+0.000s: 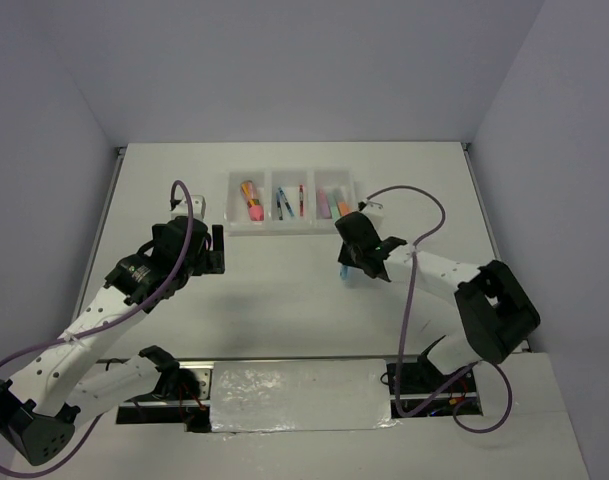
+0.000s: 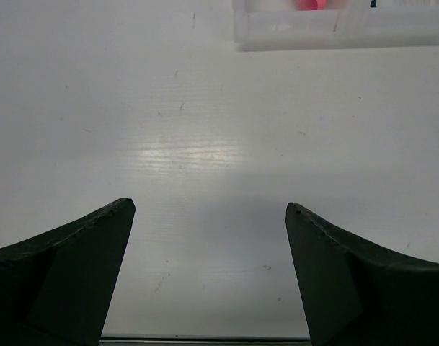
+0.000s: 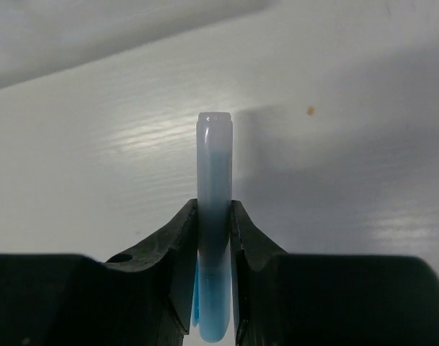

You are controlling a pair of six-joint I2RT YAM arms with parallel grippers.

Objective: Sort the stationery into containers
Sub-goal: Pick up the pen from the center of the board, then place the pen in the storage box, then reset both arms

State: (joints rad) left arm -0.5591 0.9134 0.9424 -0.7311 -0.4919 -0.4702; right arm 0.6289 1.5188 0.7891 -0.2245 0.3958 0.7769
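Observation:
My right gripper (image 3: 214, 209) is shut on a short pale blue marker (image 3: 214, 173), which sticks out forward between the fingers over the white table. From above, this gripper (image 1: 346, 268) sits just in front of the right end of the white three-compartment tray (image 1: 294, 229), with the blue marker (image 1: 343, 273) peeking out below it. The tray holds a pink-orange-yellow piece (image 1: 250, 200) on the left, thin pens (image 1: 284, 203) in the middle, and purple and orange markers (image 1: 332, 205) on the right. My left gripper (image 1: 217, 250) is open and holds nothing (image 2: 210, 205), and the tray's front wall (image 2: 334, 32) lies ahead of it.
Grey walls close the table in at the back and on both sides. A shiny taped strip (image 1: 299, 395) lies along the near edge between the arm bases. A purple cable (image 1: 424, 215) loops above my right arm.

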